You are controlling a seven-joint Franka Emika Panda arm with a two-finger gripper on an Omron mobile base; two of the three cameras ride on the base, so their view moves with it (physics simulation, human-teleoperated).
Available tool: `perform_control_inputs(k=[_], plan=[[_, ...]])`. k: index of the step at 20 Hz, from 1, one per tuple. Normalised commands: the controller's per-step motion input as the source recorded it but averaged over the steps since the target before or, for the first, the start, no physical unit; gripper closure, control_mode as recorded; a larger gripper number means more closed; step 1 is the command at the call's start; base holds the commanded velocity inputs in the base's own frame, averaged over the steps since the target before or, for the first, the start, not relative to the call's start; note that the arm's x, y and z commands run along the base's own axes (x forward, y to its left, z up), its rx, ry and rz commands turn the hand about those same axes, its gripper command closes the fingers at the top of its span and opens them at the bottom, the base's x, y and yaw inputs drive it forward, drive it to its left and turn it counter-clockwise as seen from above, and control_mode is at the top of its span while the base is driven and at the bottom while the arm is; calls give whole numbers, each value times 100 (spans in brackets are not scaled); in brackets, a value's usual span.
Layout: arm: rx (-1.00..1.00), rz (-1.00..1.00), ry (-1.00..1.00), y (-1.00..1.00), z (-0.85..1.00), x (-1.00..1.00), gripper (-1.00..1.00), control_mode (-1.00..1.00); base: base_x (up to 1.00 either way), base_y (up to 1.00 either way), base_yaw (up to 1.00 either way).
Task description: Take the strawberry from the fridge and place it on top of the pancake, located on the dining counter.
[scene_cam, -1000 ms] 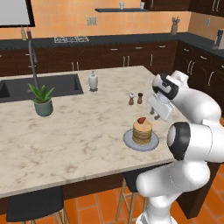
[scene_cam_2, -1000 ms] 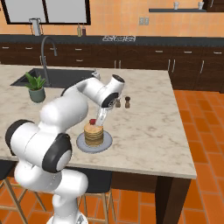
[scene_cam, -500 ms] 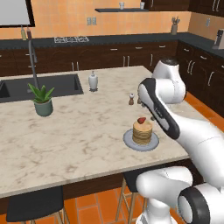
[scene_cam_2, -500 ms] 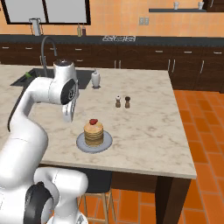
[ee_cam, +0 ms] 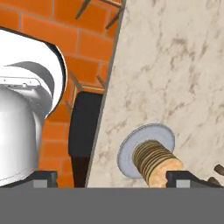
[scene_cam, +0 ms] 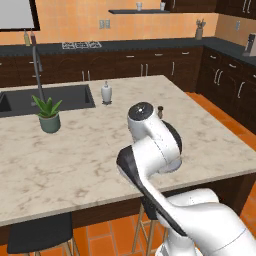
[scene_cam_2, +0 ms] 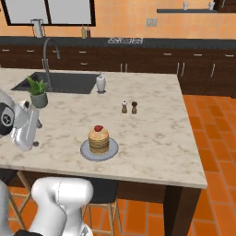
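strawberry [scene_cam_2: 98, 128] sits on top of the pancake [scene_cam_2: 98, 140], on its plate [scene_cam_2: 87, 151] near the dining counter [scene_cam_2: 156, 138] front edge. gripper [scene_cam_2: 27, 125] is off to the stack's left, jaws wide, holding nothing. from the hand view the berry is probably hidden behind the gripper.

You've got one red strawberry [scene_cam_2: 98, 128], one tan pancake stack [scene_cam_2: 98, 140], one grey round plate [scene_cam_2: 86, 150], two small shakers [scene_cam_2: 129, 107], one green potted plant [scene_cam_2: 38, 91], one white bottle [scene_cam_2: 100, 83].
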Motion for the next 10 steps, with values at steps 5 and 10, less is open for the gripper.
perform_control_inputs(k=[5, 10], plan=[[-21, -1, 0, 75, -3, -45, -100, -100, 0, 0, 0], [-14, 0, 1, 59, 0, -1, -100, -100, 0, 0, 0]])
